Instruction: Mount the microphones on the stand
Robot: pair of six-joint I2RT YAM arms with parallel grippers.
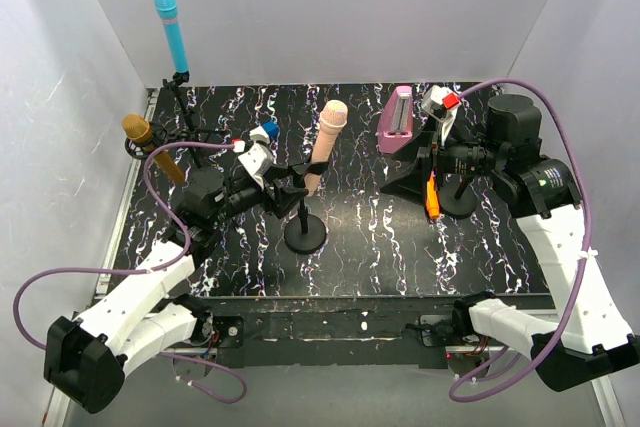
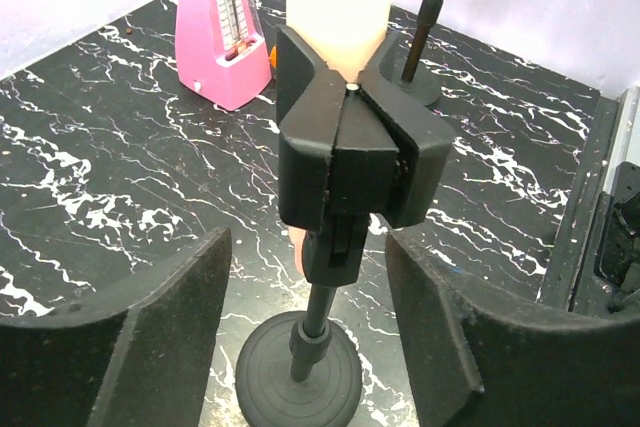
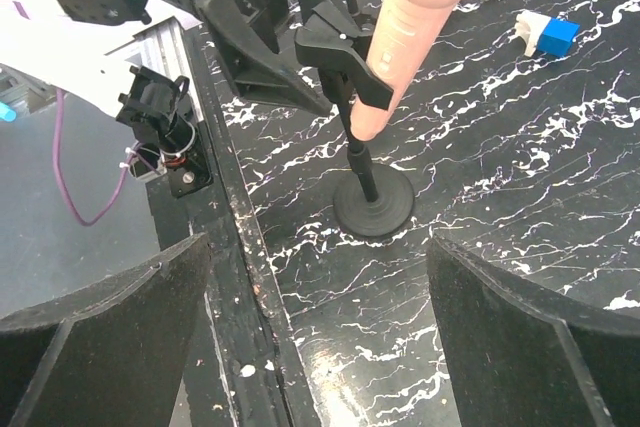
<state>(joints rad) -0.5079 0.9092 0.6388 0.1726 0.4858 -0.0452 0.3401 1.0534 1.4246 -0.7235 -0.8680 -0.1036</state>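
The pale pink-cream microphone (image 1: 327,142) sits in the clip (image 2: 350,147) of the centre stand (image 1: 305,234) on the counter (image 1: 380,257). The left tool (image 2: 308,237) is spread, with one finger on each side of that clip and clear of it. The right tool (image 3: 318,242), right of the stand, is spread and empty.

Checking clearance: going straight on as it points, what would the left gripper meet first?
The left gripper would likely first meet the black clip holding the pink microphone, centred between its jaws.
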